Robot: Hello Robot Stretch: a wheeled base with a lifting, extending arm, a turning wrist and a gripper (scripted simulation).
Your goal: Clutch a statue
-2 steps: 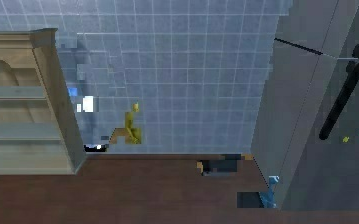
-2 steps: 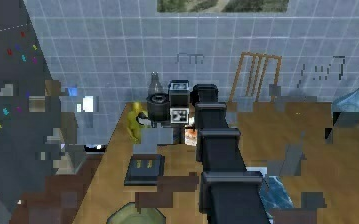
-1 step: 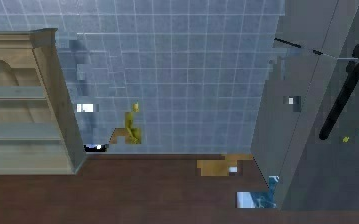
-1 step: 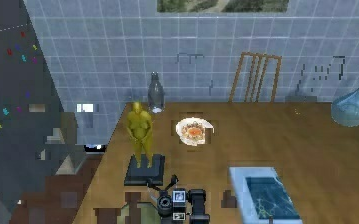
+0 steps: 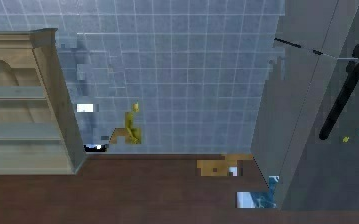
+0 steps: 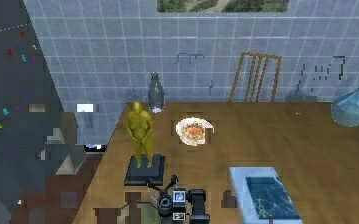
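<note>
Arm side view: statue (image 6: 139, 128) close beyond gripper (image 6: 147, 197).
It stands upright on the tabletop (image 6: 287, 140), dark base nearest the gripper; whether the gripper holds anything cannot be told.

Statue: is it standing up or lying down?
Standing up. The statue rises straight from its dark base on the table.

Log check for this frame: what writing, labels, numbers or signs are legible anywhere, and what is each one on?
No legible text anywhere.
White squares at the arm side view's bottom: black marks, a pattern rather than letters.
Dark panel at the arm side view's left: coloured specks, too small to read.
White plate left of the gold statue: blank.
</note>
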